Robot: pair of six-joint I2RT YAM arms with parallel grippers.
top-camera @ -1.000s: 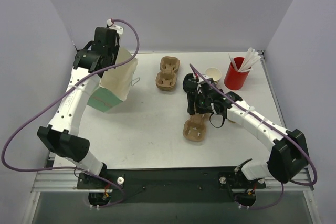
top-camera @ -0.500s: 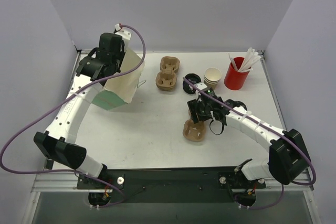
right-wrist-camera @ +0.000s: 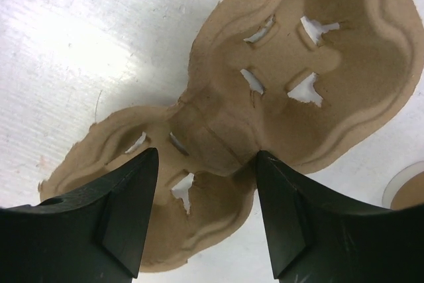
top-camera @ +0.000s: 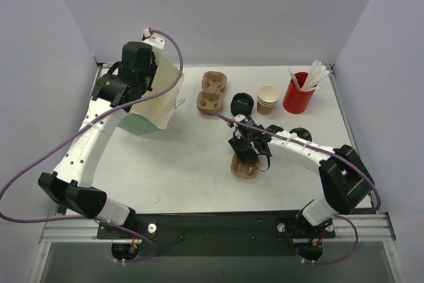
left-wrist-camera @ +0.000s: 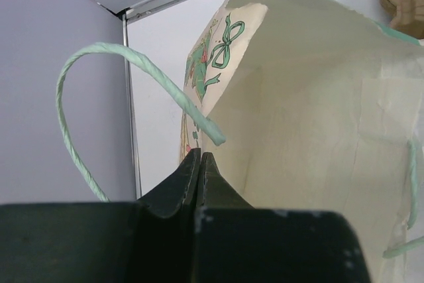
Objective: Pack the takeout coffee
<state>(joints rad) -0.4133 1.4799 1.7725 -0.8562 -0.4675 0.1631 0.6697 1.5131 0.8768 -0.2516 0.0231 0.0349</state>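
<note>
1. Top external view:
   - The left end effector (top-camera: 141, 77) is at the far left of the bench (top-camera: 185, 157). It sits at the upper rim of a cream and green paper bag (top-camera: 151, 107), which stands tilted.
   - The takeout coffee (top-camera: 240, 104) stands on the bench right of centre, partly behind the right arm, and shows its round black lid. Nothing grips it.
   - A stack of black lids is just right of the far carrier (top-camera: 212, 93), a brown pulp tray, and left of a stack of tan cups (top-camera: 267, 99).
   - A red cup (top-camera: 297, 97) holding white sticks stands further right.
   - The right end effector (top-camera: 246, 157) points down over the near carrier (top-camera: 244, 166). This is closer to the arm bases than the coffee and apart from it.

2. Left wrist view:
   - The left end effector (left-wrist-camera: 200, 162) has its fingers pressed together, clamped on the rim of the paper bag (left-wrist-camera: 311, 117).
   - The printed outer face of the bag lies to the left of the pinch and the plain cream inside opens to the right.
   - A pale green twisted handle (left-wrist-camera: 119, 57) arcs above the fingers.
   - The coffee is not in this view.

3. Right wrist view:
   - The right end effector (right-wrist-camera: 205, 157) has its fingers apart, one on each side of the narrow waist of the near carrier (right-wrist-camera: 285, 64).
   - The carrier lies flat on the white bench (right-wrist-camera: 79, 38).
   - Whether the fingers (right-wrist-camera: 126, 210) touch the pulp cannot be told.
   - The coffee is not in this view.
</note>
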